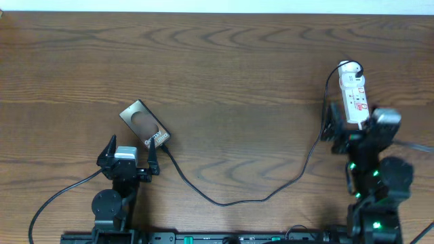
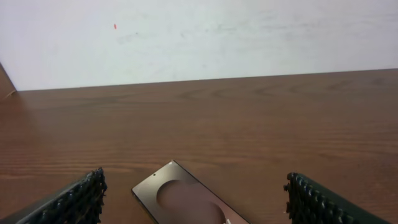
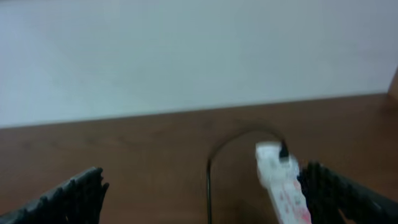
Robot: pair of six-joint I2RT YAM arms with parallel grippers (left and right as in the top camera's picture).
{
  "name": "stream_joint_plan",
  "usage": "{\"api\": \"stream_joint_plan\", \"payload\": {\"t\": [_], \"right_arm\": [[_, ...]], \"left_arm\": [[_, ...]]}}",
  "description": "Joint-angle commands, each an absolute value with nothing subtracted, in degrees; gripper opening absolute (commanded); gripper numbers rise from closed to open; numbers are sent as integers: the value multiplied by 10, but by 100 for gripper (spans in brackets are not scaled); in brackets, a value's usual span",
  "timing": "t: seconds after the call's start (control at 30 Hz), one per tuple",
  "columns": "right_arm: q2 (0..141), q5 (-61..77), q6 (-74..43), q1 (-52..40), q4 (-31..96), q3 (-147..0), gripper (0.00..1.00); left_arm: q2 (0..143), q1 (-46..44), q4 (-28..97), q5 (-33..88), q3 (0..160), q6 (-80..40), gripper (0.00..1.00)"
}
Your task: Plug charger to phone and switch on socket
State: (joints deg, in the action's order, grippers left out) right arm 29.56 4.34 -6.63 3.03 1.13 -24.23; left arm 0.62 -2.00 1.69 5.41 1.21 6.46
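The phone (image 1: pixel 144 125) lies tilted on the wooden table, left of centre, with its darker oval mark facing up. It also shows in the left wrist view (image 2: pixel 180 199), just ahead of the fingers. My left gripper (image 1: pixel 130 157) is open and empty just in front of the phone (image 2: pixel 193 202). The charger cable (image 1: pixel 224 201) runs from the phone's near end in a loop to the far end of the white socket (image 1: pixel 354 95). My right gripper (image 1: pixel 349 127) is open at the socket's near end. In the right wrist view (image 3: pixel 205 199) the socket (image 3: pixel 281 183) lies against the right finger, with the cable (image 3: pixel 208 180) beside it.
The arm bases stand at the table's front edge (image 1: pixel 217 237). A robot cable (image 1: pixel 54 200) trails from the left arm to the front left. A white wall runs behind the table's far edge (image 2: pixel 199 37).
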Motion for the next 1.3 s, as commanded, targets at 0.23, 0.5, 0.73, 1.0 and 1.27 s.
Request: {"api": "stream_joint_plan", "payload": {"t": [0.23,0.5,0.73,1.0,1.27], "right_arm": [[103,35,-44,25,-27,-42,99],[6,33,59,22,41,-3,99],[3,15,117,18,45,-3,99],[3,8,64,18,46,-3,99],[3,8,50,18,46,-3,99]], "left_arm": [[2,-22,36,53,3,73,91],[2,-22,36,53,3,73,91],[2,-22,36,53,3,73,91],[2,-22,36,53,3,73,91],[2,-22,36,53,3,73,91]]}}
